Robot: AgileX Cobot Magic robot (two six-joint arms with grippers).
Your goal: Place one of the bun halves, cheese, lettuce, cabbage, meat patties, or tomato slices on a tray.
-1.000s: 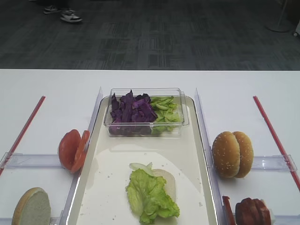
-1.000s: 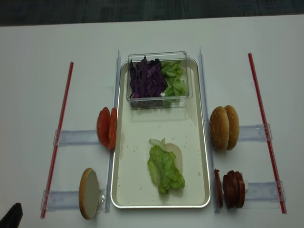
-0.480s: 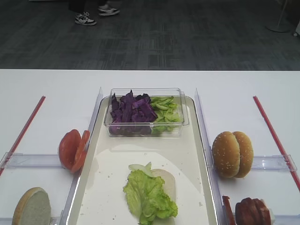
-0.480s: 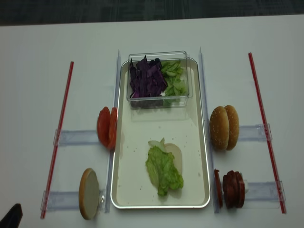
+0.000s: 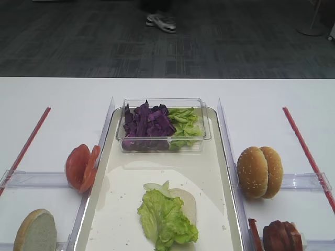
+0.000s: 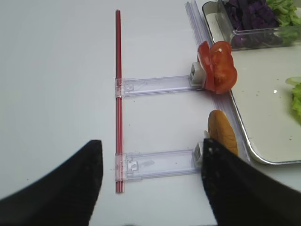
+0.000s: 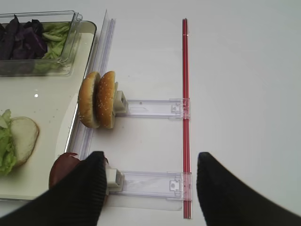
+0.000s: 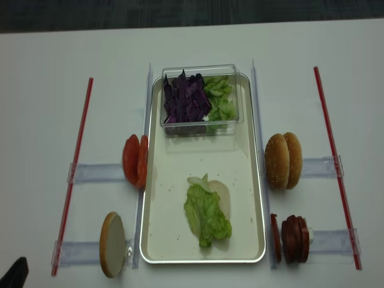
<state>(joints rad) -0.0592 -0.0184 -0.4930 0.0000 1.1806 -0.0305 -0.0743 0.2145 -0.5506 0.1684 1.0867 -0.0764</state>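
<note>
On the cream tray a lettuce leaf lies over a bun half. Two more bun halves stand on edge right of the tray, with the meat patties nearer me. To the left stand tomato slices and another bun half. Cabbage fills a tub at the tray's far end. No cheese is in view. My right gripper hangs open and empty beside the patties. Left of that bun half, my left gripper is open, holding nothing.
The clear tub also holds green leaves. Clear plastic stands hold the food on edge on both sides of the tray. Red strips run along the table's left and right. White tabletop surrounds everything.
The lettuce leaf settled slightly left and nearer on the bun half a second ago, then stayed still. Both grippers' openings are unchanged. A person's shoes moved across the floor behind.
</note>
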